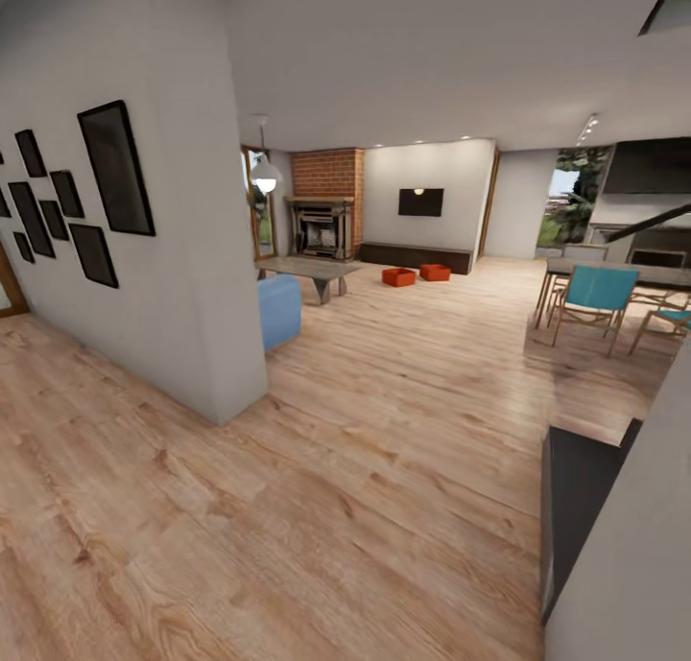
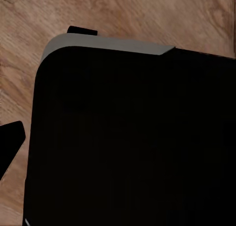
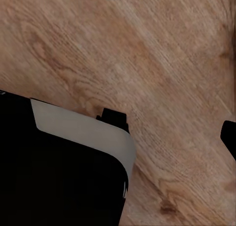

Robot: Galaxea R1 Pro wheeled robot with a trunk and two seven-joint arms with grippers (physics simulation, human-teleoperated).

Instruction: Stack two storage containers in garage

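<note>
Light wood planks [image 1: 384, 469] with a faint sheen cover the floor. The fireplace [image 1: 328, 177] is rough red brick. Two orange-red containers [image 1: 398, 276] look smooth and matt. The walls [image 1: 182, 287] are plain, matt white.

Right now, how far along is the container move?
Nothing looks done: both storage containers sit side by side on the living room's wood floor, before the dark low cabinet. Nothing is in hand. Left: reaching them, carrying both to the garage, stacking.
</note>
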